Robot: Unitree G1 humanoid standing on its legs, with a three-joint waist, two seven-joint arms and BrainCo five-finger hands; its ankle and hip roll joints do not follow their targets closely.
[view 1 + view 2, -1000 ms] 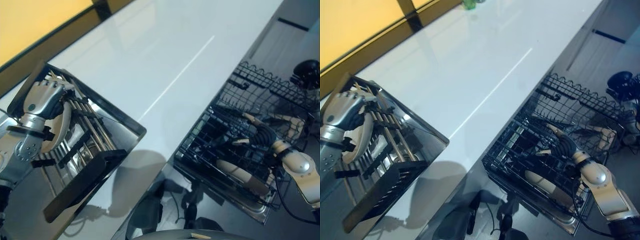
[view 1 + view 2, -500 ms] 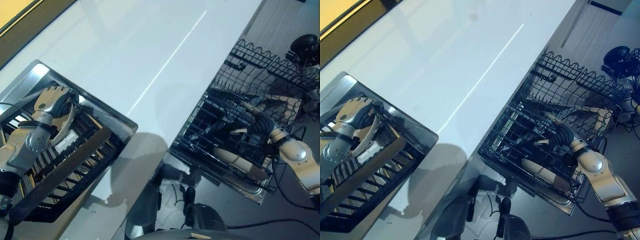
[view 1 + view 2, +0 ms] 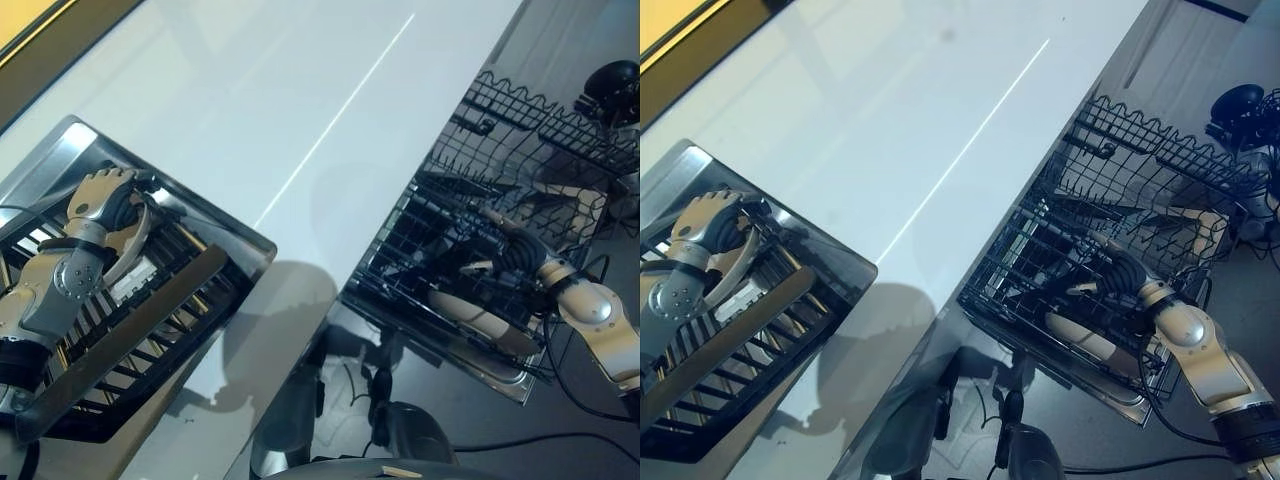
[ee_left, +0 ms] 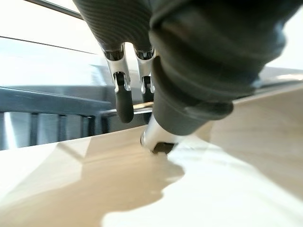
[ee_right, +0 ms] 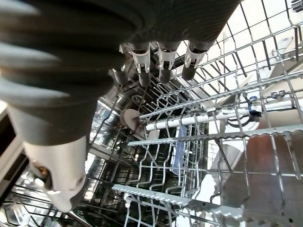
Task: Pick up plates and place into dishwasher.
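While the left hand [image 3: 103,200] loosens its fingers and thumb around a pale plate [image 3: 128,250], the plate is in the drying rack [image 3: 150,310], so this looks like the letting-go step. That rack sits on a shiny metal tray [image 3: 250,245] at the near left of the white counter [image 3: 300,100]. The plate stands on its edge between the rack's bars, leaning a little, and its long line runs from the hand down toward the near side of the rack. Its flat face looks sideways, not up. In the left wrist view the dark fingertips [image 4: 124,101] press on the plate's pale surface. Next, the hand probably lets go of the plate and leaves it in the rack. Over on the right, the right hand [image 3: 1120,272] rests low inside the black wire dishwasher basket [image 3: 1120,160] with its fingers loose and holding nothing. Another pale plate [image 3: 480,318] already lies in that basket, near the front.
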